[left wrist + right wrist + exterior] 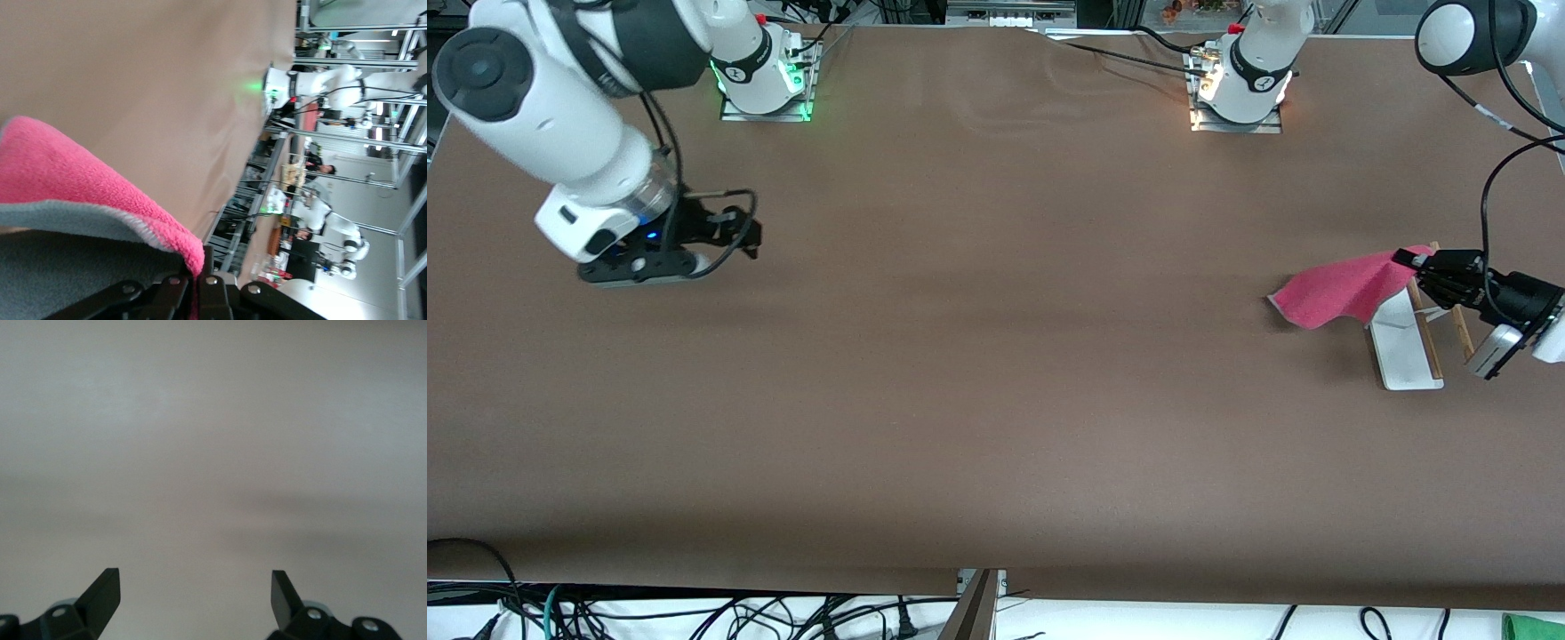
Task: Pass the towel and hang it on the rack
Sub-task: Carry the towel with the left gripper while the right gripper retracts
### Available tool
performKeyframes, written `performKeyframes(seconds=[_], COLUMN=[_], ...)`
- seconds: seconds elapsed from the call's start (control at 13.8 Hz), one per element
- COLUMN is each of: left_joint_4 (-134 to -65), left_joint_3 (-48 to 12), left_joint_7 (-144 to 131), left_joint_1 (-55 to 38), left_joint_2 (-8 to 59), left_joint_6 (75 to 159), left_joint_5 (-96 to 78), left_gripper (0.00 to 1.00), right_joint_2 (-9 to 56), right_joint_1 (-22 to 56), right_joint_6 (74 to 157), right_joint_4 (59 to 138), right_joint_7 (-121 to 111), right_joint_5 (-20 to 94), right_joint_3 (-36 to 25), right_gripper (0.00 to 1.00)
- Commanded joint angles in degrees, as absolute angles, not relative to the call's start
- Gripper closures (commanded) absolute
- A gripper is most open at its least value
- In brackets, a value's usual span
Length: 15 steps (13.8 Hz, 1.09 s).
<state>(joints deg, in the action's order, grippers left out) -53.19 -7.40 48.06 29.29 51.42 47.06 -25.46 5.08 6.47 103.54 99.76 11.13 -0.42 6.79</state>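
Brown table [978, 356]: one towel [1334, 292], one rack [1405, 342]. Left gripper [1409, 260] clamps towel over rack; right gripper [694, 244] waits, fingers apart.

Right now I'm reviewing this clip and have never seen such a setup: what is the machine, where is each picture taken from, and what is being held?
Two robot arms stand at a brown table. One picture looks down from across the table; the other two come from cameras on each arm's wrist. The left gripper is shut on a pink towel, holding it over a small rack at the left arm's end of the table. The right gripper waits open and empty above bare table at the right arm's end.
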Motion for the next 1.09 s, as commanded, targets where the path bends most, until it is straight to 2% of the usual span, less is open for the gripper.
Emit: performKeyframes(seconds=[0.0, 0.29, 0.43, 0.72, 1.01], left_joint_4=[-49.4, -48.3, -48.0, -47.8, -48.2], left_joint_3=[-7.8, -6.2, -4.4, 0.8, 3.0], left_joint_7=[56.4, 67.6, 71.9, 76.4, 80.3], left_joint_1=[31.6, 34.1, 35.0, 35.4, 35.4], left_joint_2=[51.9, 51.9, 51.9, 50.8, 50.8], left_joint_6=[51.7, 55.0, 56.9, 58.5, 65.1], left_joint_5=[-18.0, -11.9, -11.8, -11.7, -11.7], left_gripper=[1.0, 1.0, 1.0, 1.0, 1.0], right_joint_2=[2.6, 1.0, 0.2, -1.5, -2.3], right_joint_1=[4.5, -0.3, -0.7, -0.6, -0.2], right_joint_6=[104.0, 104.0, 103.9, 100.1, 100.0], right_joint_4=[101.4, 102.0, 101.1, 100.9, 100.6], right_joint_7=[10.3, 5.6, -0.9, 5.4, 3.0], right_joint_5=[-0.8, -0.8, -0.6, -0.4, -0.4], right_joint_3=[3.5, 2.8, 1.2, 0.4, 0.8], right_gripper=[0.0, 0.0, 0.0, 0.0, 0.0])
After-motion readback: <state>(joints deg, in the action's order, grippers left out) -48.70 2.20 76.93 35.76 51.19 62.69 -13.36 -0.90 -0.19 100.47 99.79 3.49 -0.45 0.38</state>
